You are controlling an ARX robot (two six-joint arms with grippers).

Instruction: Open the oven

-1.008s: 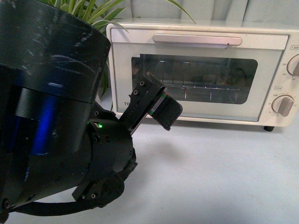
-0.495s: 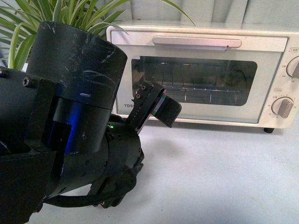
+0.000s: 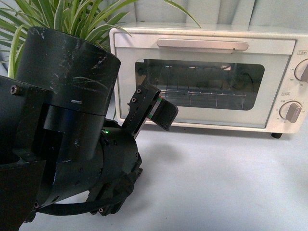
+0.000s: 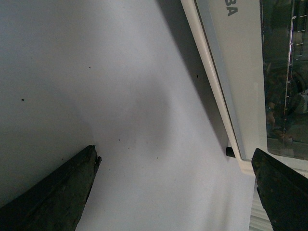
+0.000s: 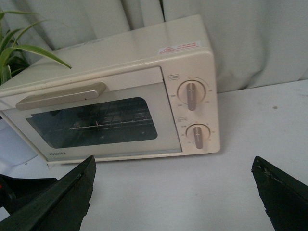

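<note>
The cream-white oven (image 3: 202,77) stands at the back of the table with its glass door shut and the bar handle (image 3: 202,44) along the top of the door. My left gripper (image 3: 156,109) is open and empty, low in front of the door's left part and below the handle. In the left wrist view the left gripper (image 4: 175,163) spans bare table beside the oven's bottom edge (image 4: 211,62). My right gripper (image 5: 173,166) is open and empty, back from the oven (image 5: 120,96), whose handle (image 5: 60,96) and two knobs (image 5: 191,95) show.
My bulky black left arm (image 3: 67,134) fills the left foreground. A green leafy plant (image 3: 57,19) stands behind it, left of the oven. The grey-white table (image 3: 231,183) stretches in front of the oven. A pale curtain (image 5: 250,38) hangs behind.
My left arm has shifted and its gripper has drifted a little left across the front of the oven door. The door has stayed shut.
</note>
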